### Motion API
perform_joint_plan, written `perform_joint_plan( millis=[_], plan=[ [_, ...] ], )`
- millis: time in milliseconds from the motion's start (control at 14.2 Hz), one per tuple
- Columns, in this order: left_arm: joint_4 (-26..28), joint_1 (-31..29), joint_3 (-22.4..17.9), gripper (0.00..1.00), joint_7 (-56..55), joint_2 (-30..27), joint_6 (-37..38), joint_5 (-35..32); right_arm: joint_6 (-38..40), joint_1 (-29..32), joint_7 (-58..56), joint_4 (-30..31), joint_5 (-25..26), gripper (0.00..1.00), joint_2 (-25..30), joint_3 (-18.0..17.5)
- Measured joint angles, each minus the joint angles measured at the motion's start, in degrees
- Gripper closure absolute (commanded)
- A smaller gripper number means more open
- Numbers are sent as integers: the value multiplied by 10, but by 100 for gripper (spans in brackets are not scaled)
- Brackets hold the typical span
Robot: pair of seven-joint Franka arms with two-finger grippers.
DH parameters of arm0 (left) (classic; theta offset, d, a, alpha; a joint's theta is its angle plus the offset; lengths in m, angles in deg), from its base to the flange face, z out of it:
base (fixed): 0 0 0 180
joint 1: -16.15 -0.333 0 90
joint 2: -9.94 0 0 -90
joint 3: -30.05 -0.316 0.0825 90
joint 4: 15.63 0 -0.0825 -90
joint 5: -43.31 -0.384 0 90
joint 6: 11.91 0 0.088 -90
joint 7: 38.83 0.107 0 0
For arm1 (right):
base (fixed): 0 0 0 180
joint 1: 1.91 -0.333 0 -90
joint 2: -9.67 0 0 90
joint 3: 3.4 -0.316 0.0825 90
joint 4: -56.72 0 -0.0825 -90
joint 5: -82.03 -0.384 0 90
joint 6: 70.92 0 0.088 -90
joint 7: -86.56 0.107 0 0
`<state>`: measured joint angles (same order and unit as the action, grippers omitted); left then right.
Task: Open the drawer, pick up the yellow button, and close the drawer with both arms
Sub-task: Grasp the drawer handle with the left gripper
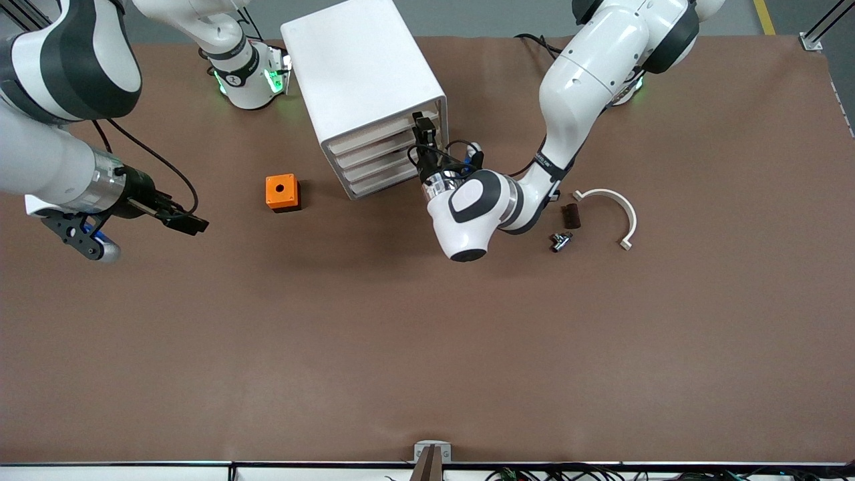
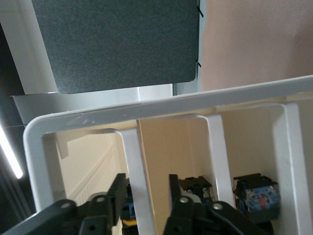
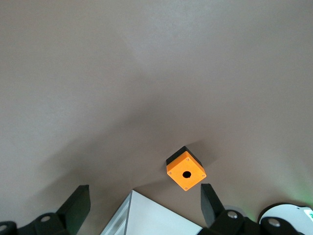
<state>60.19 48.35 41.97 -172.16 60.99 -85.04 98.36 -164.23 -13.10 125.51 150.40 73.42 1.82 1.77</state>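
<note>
The white cabinet [image 1: 364, 67] stands toward the robots' side, and all four beige-fronted drawers look closed. My left gripper [image 1: 423, 135] is at the end of the top drawer [image 1: 374, 137]. In the left wrist view the left gripper [image 2: 145, 196] is open, with one finger on each side of a white edge of the drawer front [image 2: 134, 166]. A blue and orange bit [image 2: 128, 220] shows low between the fingers, mostly hidden, and I cannot tell if it is the button. My right gripper [image 1: 194, 226] is open and empty over the table, toward the right arm's end.
An orange cube with a round hole [image 1: 282, 192] sits beside the cabinet and also shows in the right wrist view [image 3: 186, 174]. A white curved clamp [image 1: 611, 207], a dark brown piece [image 1: 571, 215] and a small metal fitting [image 1: 561, 240] lie toward the left arm's end.
</note>
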Motion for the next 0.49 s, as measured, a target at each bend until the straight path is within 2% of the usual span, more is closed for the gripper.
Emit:
perform_joint_plan(
  millis=[281, 492],
  plan=[
    [4, 13, 0, 87, 0, 0, 5, 0, -1, 3, 1, 0, 0, 0, 0, 3],
    [3, 13, 0, 93, 0, 0, 9, 0, 12, 9, 2, -1, 0, 0, 1, 6]
  ],
)
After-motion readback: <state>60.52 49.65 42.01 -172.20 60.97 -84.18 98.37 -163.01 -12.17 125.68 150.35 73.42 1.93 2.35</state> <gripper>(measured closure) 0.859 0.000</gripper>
